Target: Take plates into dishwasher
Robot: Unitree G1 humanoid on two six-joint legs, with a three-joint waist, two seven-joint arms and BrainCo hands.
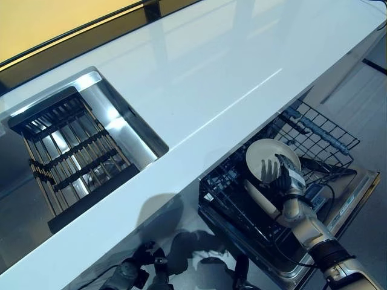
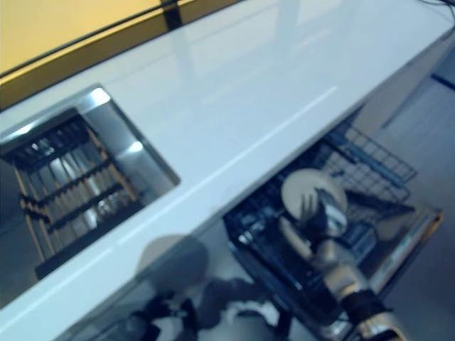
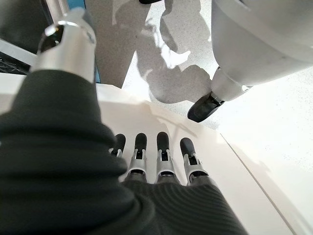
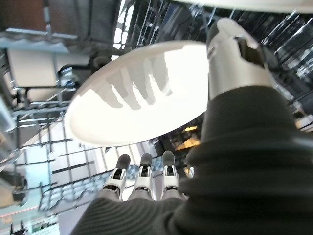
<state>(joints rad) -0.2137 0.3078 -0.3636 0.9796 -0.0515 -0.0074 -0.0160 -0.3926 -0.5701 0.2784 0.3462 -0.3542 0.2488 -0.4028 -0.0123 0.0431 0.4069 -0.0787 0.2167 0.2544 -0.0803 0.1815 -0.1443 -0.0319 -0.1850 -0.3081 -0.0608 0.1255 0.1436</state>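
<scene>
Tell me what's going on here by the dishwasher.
The robot's right hand is reaching down to a white plate standing on edge in the pulled-out dishwasher rack. Another plate stands beside it. The left hand hangs idle below the counter. The sink holds only a dark rack.

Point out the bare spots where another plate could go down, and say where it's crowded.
The white countertop is bare between the sink and its far end. In the pulled-out dishwasher rack, the outer wire section past the plate looks free. Around the right hand, with a second plate beside it, it is crowded.
</scene>
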